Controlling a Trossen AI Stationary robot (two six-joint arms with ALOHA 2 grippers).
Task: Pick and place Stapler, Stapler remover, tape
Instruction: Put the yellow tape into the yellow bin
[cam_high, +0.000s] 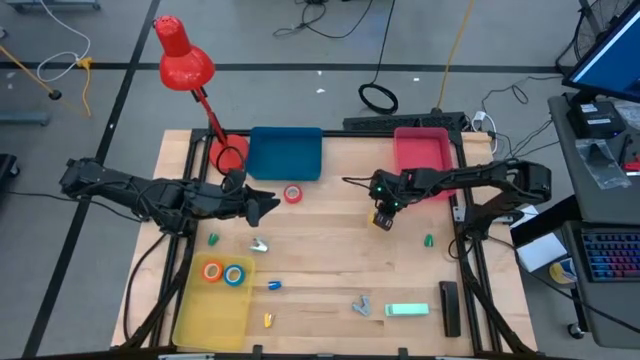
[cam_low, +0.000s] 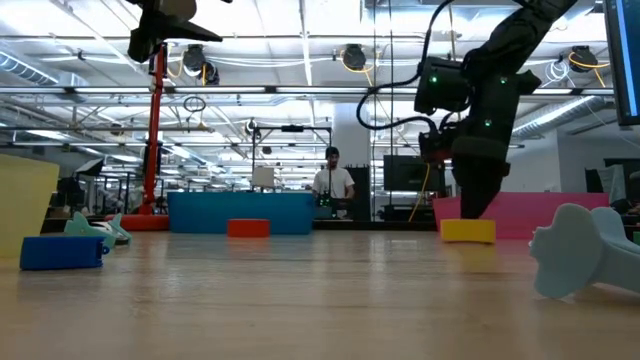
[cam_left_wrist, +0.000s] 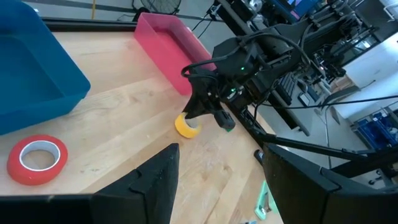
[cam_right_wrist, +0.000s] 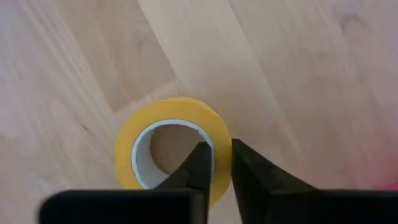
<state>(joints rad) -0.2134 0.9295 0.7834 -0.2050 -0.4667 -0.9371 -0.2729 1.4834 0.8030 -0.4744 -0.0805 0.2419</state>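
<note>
Looking down past your right gripper, you see its fingers pinching the wall of the yellow tape roll, one finger inside the ring and one outside, with the roll lying flat on the counter just in front of the pink bin. The roll sits directly under that gripper, so lift straight up. Your left gripper waits partly open near the red tape roll.
</note>
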